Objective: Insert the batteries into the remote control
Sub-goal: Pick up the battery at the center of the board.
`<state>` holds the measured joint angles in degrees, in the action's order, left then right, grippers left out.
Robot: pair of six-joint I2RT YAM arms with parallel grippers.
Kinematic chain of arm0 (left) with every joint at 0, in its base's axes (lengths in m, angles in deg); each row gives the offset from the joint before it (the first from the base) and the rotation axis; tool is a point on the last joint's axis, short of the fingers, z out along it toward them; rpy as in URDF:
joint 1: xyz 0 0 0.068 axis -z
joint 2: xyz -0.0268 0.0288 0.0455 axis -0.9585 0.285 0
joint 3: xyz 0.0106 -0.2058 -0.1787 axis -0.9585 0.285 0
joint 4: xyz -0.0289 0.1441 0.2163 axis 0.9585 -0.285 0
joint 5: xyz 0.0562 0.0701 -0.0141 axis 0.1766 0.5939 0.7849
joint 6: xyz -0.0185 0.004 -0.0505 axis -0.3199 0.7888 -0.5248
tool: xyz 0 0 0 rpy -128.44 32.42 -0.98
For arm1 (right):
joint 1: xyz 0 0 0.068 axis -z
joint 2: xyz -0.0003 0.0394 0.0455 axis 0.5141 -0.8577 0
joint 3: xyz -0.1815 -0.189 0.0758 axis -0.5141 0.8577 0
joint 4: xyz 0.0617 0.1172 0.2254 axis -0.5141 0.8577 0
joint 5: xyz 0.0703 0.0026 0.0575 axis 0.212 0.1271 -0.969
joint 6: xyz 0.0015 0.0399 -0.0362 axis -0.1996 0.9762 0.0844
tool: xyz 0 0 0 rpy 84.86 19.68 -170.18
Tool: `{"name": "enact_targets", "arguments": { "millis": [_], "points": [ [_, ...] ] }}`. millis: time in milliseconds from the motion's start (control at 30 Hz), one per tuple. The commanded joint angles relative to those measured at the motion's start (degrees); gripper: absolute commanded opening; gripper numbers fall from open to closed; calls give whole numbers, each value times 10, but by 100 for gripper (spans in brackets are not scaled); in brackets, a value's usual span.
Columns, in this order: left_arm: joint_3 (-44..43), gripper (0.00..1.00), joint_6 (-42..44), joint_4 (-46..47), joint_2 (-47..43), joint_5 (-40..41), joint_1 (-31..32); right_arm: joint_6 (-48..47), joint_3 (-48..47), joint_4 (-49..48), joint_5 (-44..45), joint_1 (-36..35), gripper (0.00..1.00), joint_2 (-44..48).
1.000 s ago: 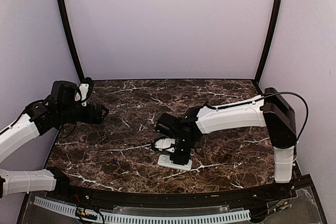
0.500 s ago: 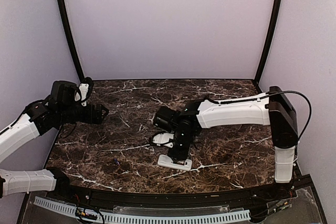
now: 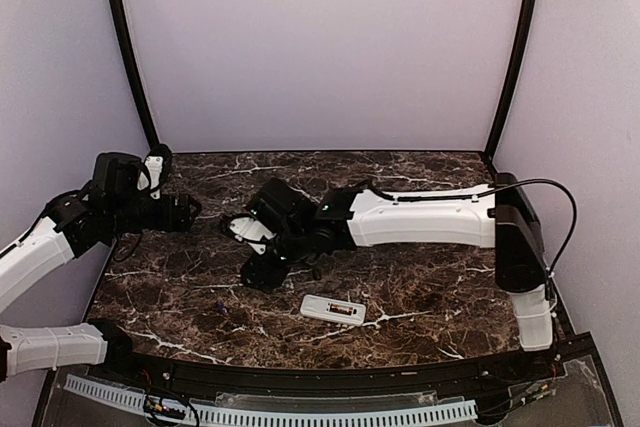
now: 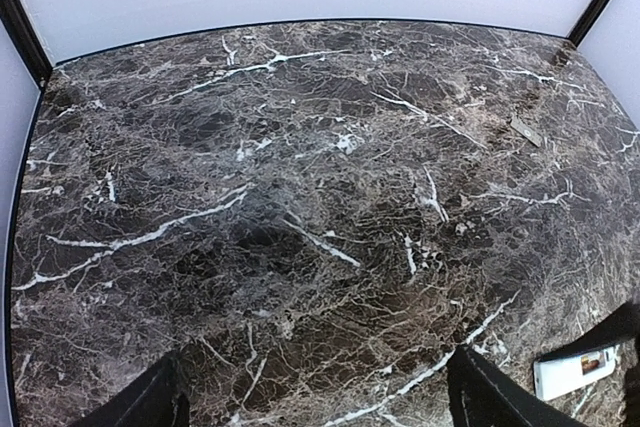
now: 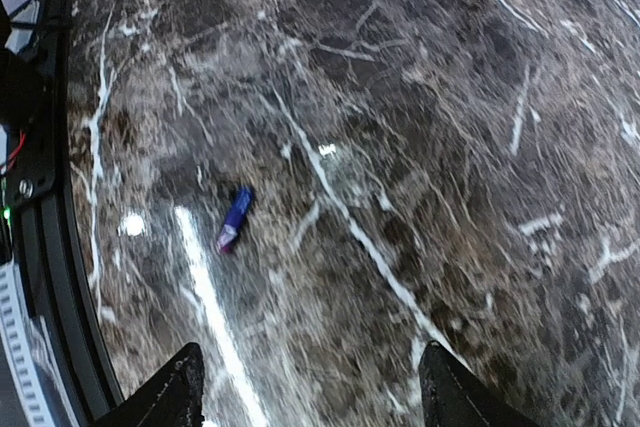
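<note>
near the table's (image 3: 430, 277) front left, the battery (image 5: 235, 219) is lying loose, apart from the remote (image 3: 333, 309). right gripper (image 5: 315, 402) is hovering near it, jaws spread; it should be straddling the narrow width before closing. left gripper (image 4: 320, 412) is idling, spread too.

The table (image 3: 440, 277) is dark brown marble, near black in places, veined all over with thin white and tan lines, and the walls (image 3: 320, 47) are plain pale lilac, edged by black posts (image 3: 128, 57). The remote (image 3: 333, 309) is white with a dark strip down its middle bearing a reddish-orange mark, while the battery (image 5: 235, 219) looks blue-violet with a pinkish-red end. The left arm (image 3: 30, 257) and right arm (image 3: 420, 222) have white shells and black joints, and the left gripper (image 4: 320, 402) and right gripper (image 5: 315, 392) are black.
</note>
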<state>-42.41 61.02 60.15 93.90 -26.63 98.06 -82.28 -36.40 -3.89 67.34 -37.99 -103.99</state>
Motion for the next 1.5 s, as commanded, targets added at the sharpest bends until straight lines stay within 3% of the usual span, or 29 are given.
{"name": "enact_targets", "arguments": {
  "millis": [0,267,433,733,967,1100,1467],
  "points": [
    [4,89,-7,11,0,-9,-28,66,-74,-117,24,-29,70,-90],
    [3,89,-11,15,3,-36,-53,52,-249,-45,55,-45,68,-237],
    [5,89,-14,17,-1,-47,-55,39,-298,-1,65,-57,67,-287],
    [6,89,-13,17,-5,-48,-55,36,-266,29,56,-74,59,-286],
    [6,89,-10,16,-4,-46,-55,33,-262,49,66,-74,41,-289],
    [6,89,-9,16,-6,-44,-55,22,-262,62,75,-73,26,-289],
    [8,89,-3,17,-15,-43,-56,12,-198,60,44,-62,1,-239]
  ]
}}
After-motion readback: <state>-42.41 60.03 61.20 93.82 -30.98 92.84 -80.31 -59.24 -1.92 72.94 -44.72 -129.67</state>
